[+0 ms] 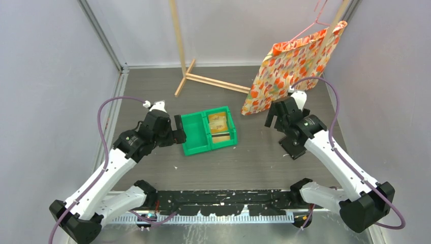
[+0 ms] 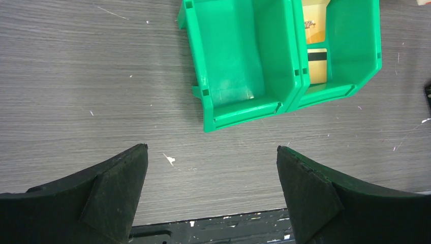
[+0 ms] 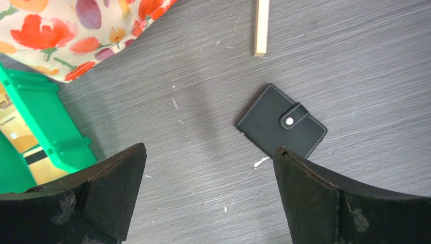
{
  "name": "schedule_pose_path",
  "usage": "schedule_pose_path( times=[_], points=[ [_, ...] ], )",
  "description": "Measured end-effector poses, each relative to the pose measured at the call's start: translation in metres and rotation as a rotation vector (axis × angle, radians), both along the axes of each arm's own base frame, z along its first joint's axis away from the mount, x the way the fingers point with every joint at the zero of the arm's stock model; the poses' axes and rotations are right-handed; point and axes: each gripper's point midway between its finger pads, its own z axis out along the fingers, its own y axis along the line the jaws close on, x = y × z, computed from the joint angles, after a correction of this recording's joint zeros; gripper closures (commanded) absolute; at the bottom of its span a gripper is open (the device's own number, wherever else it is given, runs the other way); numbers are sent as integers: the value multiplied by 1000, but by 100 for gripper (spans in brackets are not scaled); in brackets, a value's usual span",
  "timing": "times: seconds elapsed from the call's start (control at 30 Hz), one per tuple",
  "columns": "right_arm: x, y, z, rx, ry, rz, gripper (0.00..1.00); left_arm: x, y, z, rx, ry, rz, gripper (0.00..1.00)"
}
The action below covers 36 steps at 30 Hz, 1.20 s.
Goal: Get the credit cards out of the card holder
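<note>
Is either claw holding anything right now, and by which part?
Nothing is held. Left claw stands open near the green bin; right claw stands open, the closed card holder lying untouched on the table.

A: What lies ahead of the jaws of the left gripper [image 2: 211, 148]?
B: The green 2-compartment plastic bin [image 2: 239, 66], with flat orange-tan credit cards [image 2: 316, 51] in its right compartment.
A: And of the right gripper [image 3: 209, 148]?
B: The flat black snap-closed card holder [image 3: 281, 122], nearer the right jaw.

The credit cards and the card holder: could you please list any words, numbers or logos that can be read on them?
The credit cards in the green bin: dark print on the upper one, too blurred to read.
The card holder: no text, only a plain snap.
</note>
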Motion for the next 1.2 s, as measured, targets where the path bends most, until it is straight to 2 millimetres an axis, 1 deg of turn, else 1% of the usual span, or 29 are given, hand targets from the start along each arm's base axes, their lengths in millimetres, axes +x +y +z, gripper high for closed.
schedule_pose_path(
  times=[0.1, 0.2, 0.27, 0.37, 0.5, 0.6, 0.7, 0.8, 0.97, 1.07, 1.13, 1.2],
  points=[
    [-2, -9, 2, -31, 2, -27, 0, 0, 0, 0, 1, -1, -1, 1],
    [-2, -20, -3, -29, 32, -71, 0, 1, -1, 1, -2, -6, -9, 1],
    [0, -34, -10, -10, 67, -131, 0, 2, -5, 2, -10, -12, -29, 2],
    [2, -64, -23, 48, 120, -257, 0, 2, -11, 3, -32, -16, -53, 3],
    [-5, -98, -34, 109, 157, -393, 0, 1, -17, 0, -45, 1, -78, 3],
    [-3, -114, -42, 124, 174, -463, 0, 0, -23, -5, -40, 19, -100, 3],
    [5, -124, -60, 146, 196, -517, 0, -3, -31, -11, -16, 49, -142, 2],
    [13, -127, -76, 160, 212, -530, 0, -1, -35, -5, -1, 49, -164, 2],
    [23, -122, -97, 187, 232, -512, 0, 7, -39, 28, -28, -40, -189, 1],
    [19, -112, -117, 229, 270, -485, 0, 8, -41, 32, -36, -53, -200, 1],
    [15, -103, -129, 270, 296, -460, 0, 7, -43, 31, -36, -45, -210, 1],
    [7, -89, -142, 329, 334, -426, 0, 9, -46, 30, -30, -36, -225, 1]
  ],
)
